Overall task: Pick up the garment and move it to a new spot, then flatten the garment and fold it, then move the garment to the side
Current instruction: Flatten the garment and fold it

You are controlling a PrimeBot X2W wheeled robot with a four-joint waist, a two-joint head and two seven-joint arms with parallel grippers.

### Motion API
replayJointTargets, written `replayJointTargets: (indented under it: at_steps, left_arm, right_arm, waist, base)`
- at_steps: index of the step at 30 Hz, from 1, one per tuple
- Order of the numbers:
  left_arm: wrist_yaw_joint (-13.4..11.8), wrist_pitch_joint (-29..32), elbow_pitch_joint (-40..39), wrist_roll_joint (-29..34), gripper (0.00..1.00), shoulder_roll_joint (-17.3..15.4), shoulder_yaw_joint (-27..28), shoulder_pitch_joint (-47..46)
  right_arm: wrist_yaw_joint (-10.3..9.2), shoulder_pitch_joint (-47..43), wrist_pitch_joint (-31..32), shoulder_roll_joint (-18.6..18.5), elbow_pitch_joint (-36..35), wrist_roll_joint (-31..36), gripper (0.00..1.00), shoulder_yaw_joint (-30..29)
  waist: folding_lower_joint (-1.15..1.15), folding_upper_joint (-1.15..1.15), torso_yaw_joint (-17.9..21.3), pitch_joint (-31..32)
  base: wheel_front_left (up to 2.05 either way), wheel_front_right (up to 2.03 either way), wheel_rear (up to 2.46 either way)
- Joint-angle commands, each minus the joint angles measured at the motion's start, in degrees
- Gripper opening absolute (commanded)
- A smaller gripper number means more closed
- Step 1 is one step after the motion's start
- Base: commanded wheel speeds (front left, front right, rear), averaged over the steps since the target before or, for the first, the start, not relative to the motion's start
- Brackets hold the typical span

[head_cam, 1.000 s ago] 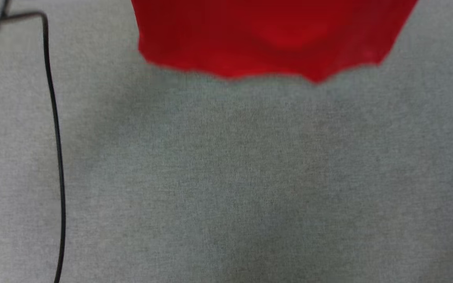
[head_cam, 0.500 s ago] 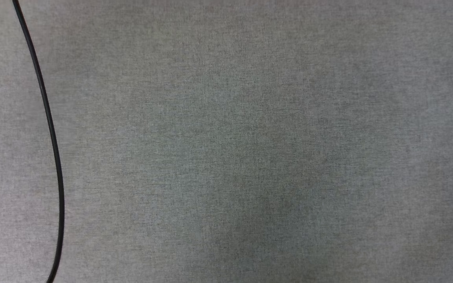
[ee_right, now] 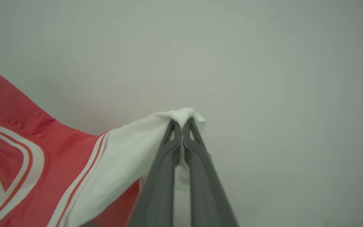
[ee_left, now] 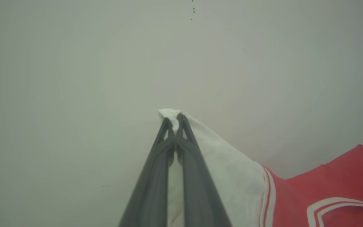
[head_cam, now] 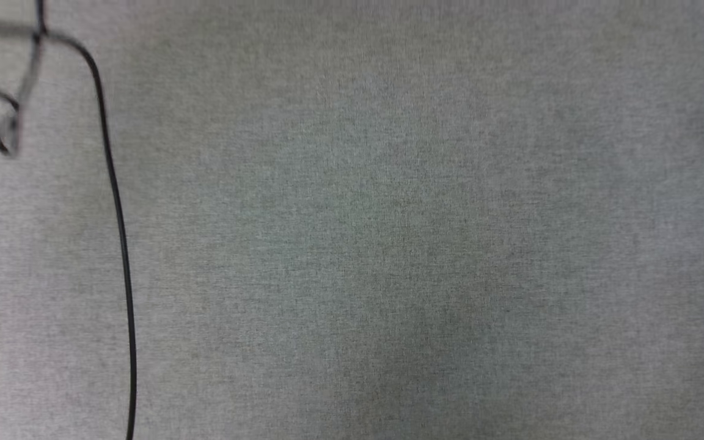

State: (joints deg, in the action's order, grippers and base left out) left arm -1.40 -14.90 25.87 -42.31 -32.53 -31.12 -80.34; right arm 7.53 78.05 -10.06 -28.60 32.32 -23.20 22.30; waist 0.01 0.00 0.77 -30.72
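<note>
The garment point(ee_left: 332, 189) is a red jersey with white sleeves and red-and-white striped trim, held up in the air between both arms. In the left wrist view my left gripper point(ee_left: 174, 118) is shut on the tip of a white sleeve point(ee_left: 225, 157), and the red body hangs off to the lower right. In the right wrist view my right gripper point(ee_right: 182, 122) is shut on the other white sleeve point(ee_right: 131, 142); the red body with its white-edged trim point(ee_right: 11, 148) stretches away to the left. A pale wall lies behind both grippers.
The head view looks down on a grey fabric surface point(head_cam: 388, 244). A thin black cable point(head_cam: 121, 244) runs down its left side, with a blurred loop of cable point(head_cam: 10, 122) at the upper left.
One second ago the red hem of the garment hung into the top of the head view; it has since left that picture. The head camera has shifted, so the cable sits differently.
</note>
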Motion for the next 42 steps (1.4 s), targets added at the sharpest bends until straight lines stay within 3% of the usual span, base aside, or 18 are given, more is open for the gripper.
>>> replayJointTargets:
  at_steps: [1, 6, 12, 24, 38, 42]
  left_arm:
    - [-0.6, -0.4, -1.5, 0.5, 0.00, -0.4, 0.9, 3.5]
    - [-3.3, -0.3, -9.6, 1.8, 0.00, -0.6, 5.9, 19.9]
    - [-6.1, -0.4, -16.7, 2.0, 0.00, 1.2, 10.5, 37.9]
    - [-7.6, -0.4, -19.5, 1.4, 0.00, 3.0, 17.1, 67.0]
    - [-8.0, -0.4, -15.8, 1.4, 0.00, 6.5, 19.9, 85.7]
    - [-8.0, -0.4, -14.7, 1.1, 0.00, 7.6, 20.2, 88.3]
  right_arm:
    - [-0.08, -2.4, -0.5, -0.7, -0.5, -0.9, 0.00, 0.3]
    - [-0.08, -13.4, -1.9, -2.1, -3.6, -2.1, 0.00, 2.6]
    - [-0.08, -28.3, -2.1, -3.3, -7.9, -3.1, 0.00, 0.5]
    - [-0.08, -58.8, -0.3, 2.5, -15.4, -2.3, 0.00, -10.2]
    - [-0.09, -82.5, 7.7, 7.9, -20.9, -1.3, 0.00, -19.6]
    - [-0.09, -86.9, 9.8, 7.1, -20.5, -1.3, 0.00, -20.3]
  waist:
    - [-0.01, 0.00, -0.2, 1.1]
    - [-0.01, 0.00, -0.4, 4.8]
    - [-0.01, 0.00, -1.6, 9.7]
    - [-0.01, 0.00, 0.0, 18.4]
    - [-0.01, 0.00, 0.4, 25.2]
    - [-0.01, 0.00, -0.1, 26.1]
  base:
    - [0.00, 0.00, 0.00]
    - [0.00, 0.00, 0.00]
    - [0.00, 0.00, 0.00]
    - [0.00, 0.00, 0.00]
    - [0.00, 0.00, 0.00]
    - [0.00, 0.00, 0.00]
